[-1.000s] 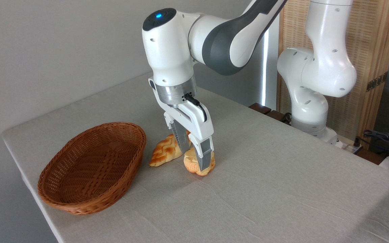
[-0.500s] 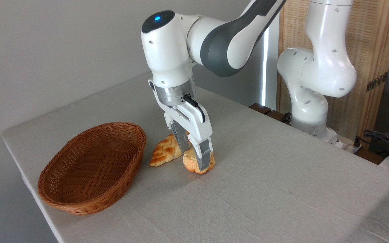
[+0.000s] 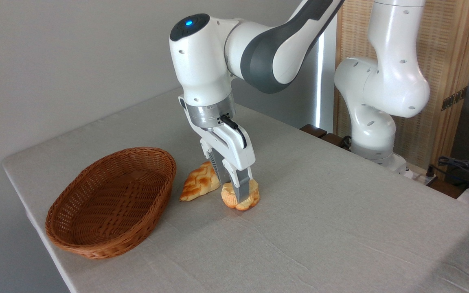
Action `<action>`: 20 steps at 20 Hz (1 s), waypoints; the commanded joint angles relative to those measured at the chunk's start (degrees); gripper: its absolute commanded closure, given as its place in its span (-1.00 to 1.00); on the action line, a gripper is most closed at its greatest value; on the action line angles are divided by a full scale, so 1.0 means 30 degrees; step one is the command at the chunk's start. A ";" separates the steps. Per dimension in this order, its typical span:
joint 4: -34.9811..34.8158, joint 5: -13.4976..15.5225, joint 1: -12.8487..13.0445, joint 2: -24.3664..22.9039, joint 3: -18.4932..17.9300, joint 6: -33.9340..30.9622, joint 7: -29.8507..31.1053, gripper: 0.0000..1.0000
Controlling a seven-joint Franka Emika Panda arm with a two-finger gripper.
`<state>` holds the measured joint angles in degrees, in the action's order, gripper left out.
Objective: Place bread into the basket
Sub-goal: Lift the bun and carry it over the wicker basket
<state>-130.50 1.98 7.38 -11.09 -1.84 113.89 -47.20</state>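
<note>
The table (image 3: 340, 228) carries everything. Well left of the gripper (image 3: 233, 188) the basket (image 3: 108, 203) holds nothing. Just left lies a braided loaf (image 3: 198, 186). The gripper's fingers are closing around the bread (image 3: 247, 197), apparently touching the cloth.

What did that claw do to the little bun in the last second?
The claw narrowed its fingers around the bread, not yet pinching it on the table, and shifted slightly left. The braided loaf and empty basket stayed put.
</note>
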 commanded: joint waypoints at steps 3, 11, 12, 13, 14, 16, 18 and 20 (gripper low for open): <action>-0.0094 -0.0076 0.0148 0.0034 -0.0118 0.0356 -0.0408 0.34; 0.2918 0.1735 0.0674 -0.0172 0.0175 0.0004 -0.0203 0.33; 0.3186 0.2060 0.0704 -0.0114 0.0204 0.0033 -0.0203 0.33; 0.3652 0.2586 0.0704 0.0032 0.0494 0.0237 -0.0174 0.33; 0.3889 0.2794 0.0704 0.0091 0.0700 0.0326 -0.0173 0.33; 0.4592 0.3234 0.0704 0.0588 0.1053 0.0531 -0.0144 0.33; 0.5150 0.3818 0.0704 0.1435 0.2190 0.2017 0.0495 0.26; 0.5151 0.4055 0.0675 0.1906 0.2750 0.3133 0.1724 0.25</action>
<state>-117.66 11.52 9.41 -10.38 2.56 117.00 -46.72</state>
